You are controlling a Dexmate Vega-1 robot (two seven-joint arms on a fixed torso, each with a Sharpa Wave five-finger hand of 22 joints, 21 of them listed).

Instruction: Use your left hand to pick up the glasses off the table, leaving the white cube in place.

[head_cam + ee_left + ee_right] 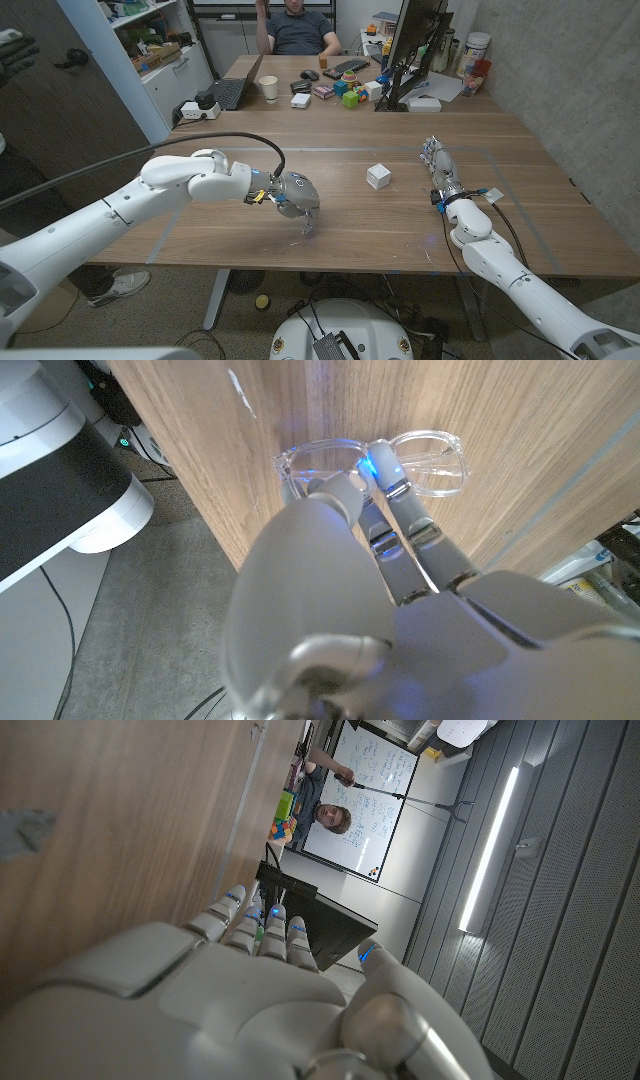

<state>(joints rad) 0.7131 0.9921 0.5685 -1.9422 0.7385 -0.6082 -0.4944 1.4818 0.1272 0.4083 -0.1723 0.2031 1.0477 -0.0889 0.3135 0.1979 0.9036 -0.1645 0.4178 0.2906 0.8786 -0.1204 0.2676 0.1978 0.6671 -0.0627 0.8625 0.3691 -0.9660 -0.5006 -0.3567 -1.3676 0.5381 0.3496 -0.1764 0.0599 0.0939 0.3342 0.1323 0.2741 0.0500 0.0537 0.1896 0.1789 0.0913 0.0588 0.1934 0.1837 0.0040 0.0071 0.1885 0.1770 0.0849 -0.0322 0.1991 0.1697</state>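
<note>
The wooden worktop (340, 215) spans the head view, with a second desk behind it crowded with a laptop (232, 92), a paper cup (269, 88), coloured blocks (351, 95) and a monitor (415, 45); a person (300, 28) sits at its far side.

The left arm (120, 205) reaches in from the near left corner across the worktop, ending in the left robot hand (296, 195), which points down at the surface near the front edge. The right arm (500, 265) comes in from the near right corner, and the right robot hand (440, 168) is held above the worktop with its fingers stretched out away from the robot, side by side and holding nothing; in the right wrist view this robot hand (250, 990) shows the same straight fingers beside the wood.

In the left wrist view the left robot hand (380, 560) has its fingertips (385, 465) down on the glasses (425, 460), touching the clear frame near the bridge, with the thumb at the near lens. The glasses are close to the front edge of the worktop. Whether the fingers have clamped on the frame or only touch it, I cannot tell. In the head view the glasses (306, 225) show as a faint clear shape just under the fingers.

The white cube (378, 176) sits on the worktop between the two robot hands, apart from both, a little farther from the robot than the glasses.
</note>
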